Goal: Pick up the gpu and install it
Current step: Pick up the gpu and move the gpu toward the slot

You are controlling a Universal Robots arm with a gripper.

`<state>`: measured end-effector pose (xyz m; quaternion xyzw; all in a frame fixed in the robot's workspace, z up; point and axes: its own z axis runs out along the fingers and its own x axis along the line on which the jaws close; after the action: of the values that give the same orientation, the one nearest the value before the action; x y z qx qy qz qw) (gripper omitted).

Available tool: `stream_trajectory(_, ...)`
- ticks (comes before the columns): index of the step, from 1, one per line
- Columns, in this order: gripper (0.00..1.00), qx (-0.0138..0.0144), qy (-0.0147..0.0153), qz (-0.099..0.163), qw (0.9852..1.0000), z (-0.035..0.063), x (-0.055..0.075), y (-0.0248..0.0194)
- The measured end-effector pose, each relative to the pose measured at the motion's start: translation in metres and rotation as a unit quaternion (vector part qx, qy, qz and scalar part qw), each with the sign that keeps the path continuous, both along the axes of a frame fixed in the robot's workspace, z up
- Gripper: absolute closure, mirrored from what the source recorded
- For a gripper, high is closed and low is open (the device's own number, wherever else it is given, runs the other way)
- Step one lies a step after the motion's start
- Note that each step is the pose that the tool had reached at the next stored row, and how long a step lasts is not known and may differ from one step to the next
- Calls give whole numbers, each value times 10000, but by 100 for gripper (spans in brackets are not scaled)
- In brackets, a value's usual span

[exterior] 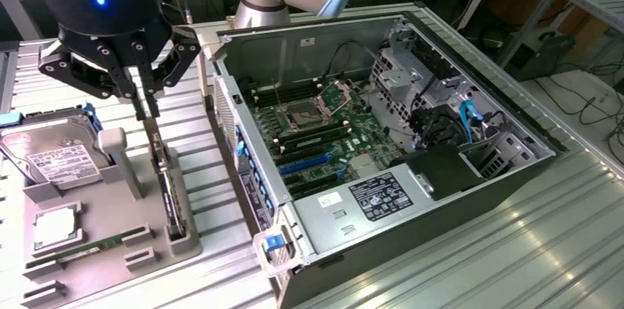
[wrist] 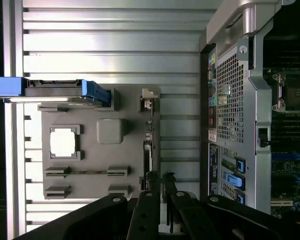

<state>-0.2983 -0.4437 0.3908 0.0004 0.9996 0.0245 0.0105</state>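
The graphics card [exterior: 168,185] stands on edge in a slot of a gray parts tray [exterior: 146,214], directly beneath the tool [exterior: 146,115] and not yet lifted. The tool is released: its two slim fingers [exterior: 137,101] hang a little apart, close over the card's top edge, with nothing between them. Edge-on, the card shows as a thin dark slab. It is probably light and stiff but fragile, best pinched across the bare top edge, clear of the fan and the contact strip.

The same tray holds more parts on the side of the tool away from the computer. A hard drive [exterior: 54,155] in blue rails, a square processor chip [exterior: 57,225] and a narrow memory stick [exterior: 98,243] each sit in their own recess.

On the tool's other side, the computer case [exterior: 322,46] lies open on the slatted metal bench [exterior: 546,236]. Its motherboard [exterior: 337,141], blue expansion slots [exterior: 304,166] and bundled cables [exterior: 434,126] are exposed.
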Motion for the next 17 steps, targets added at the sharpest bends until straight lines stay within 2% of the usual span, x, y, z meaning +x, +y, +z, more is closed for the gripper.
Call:
stream_trajectory(2,70,0,0,0,10000,0,0,0)
stream_trajectory(4,70,0,0,0,10000,0,0,0)
stream_trajectory(5,58,0,0,0,10000,0,0,0)
stream_trajectory(6,58,0,0,0,10000,0,0,0)
stream_trajectory(10,34,-1,5,22,10000,-11,0,2)
stream_trajectory(14,34,-4,7,85,10000,-82,0,2)
stream_trajectory(17,34,-23,11,97,10000,-135,0,1)
